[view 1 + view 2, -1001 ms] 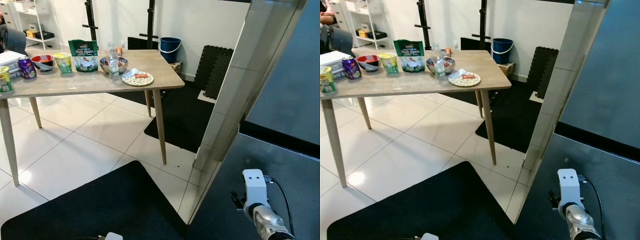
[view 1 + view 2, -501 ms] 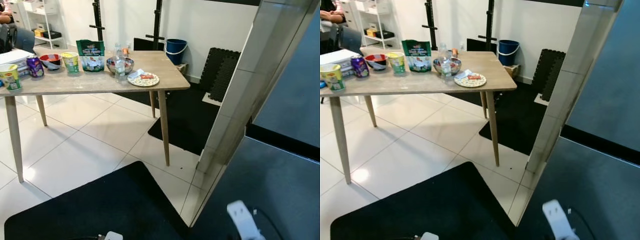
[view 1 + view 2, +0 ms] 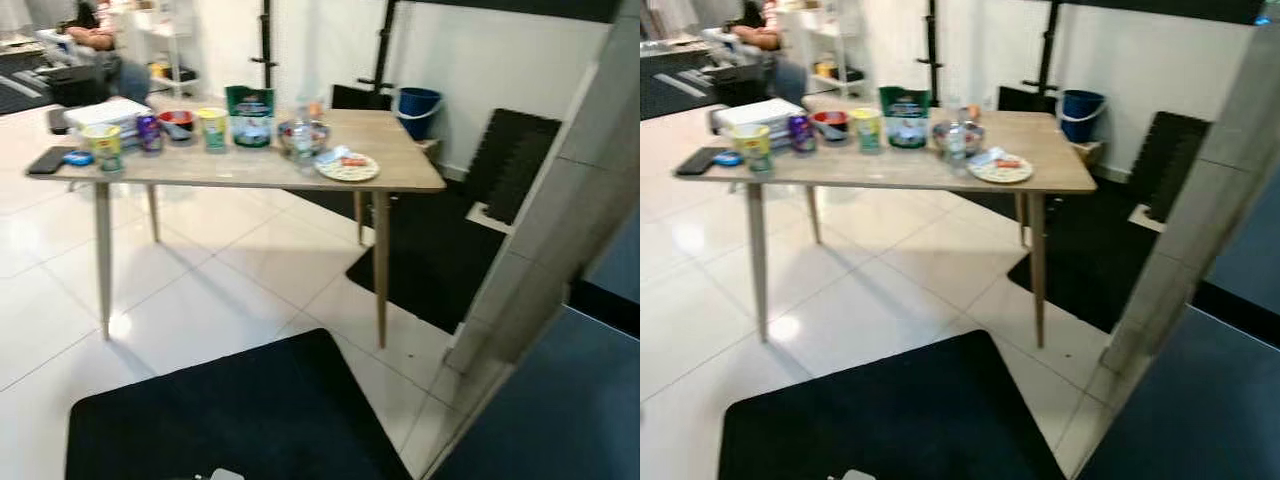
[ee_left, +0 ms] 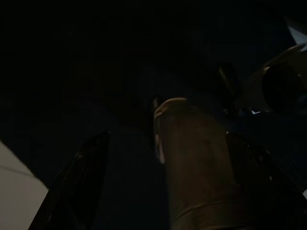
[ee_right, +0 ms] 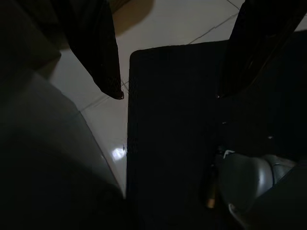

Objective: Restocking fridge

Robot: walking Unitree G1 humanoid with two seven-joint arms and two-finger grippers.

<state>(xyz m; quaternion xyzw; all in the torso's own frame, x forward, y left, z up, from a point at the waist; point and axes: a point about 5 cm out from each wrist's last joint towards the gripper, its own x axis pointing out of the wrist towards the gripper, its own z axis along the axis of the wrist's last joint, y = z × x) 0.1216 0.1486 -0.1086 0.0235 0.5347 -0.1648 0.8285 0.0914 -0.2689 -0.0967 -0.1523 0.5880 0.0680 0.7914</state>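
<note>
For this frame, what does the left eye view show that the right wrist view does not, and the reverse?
The left eye view alone shows the light wooden table carrying a green snack bag, a purple can, yellow cups, a glass bowl and a patterned plate, with a blue bucket behind. The right wrist view alone shows the right gripper, its two black fingers spread apart and pointing down. Both show the white tiled floor and the black floor mat.
</note>
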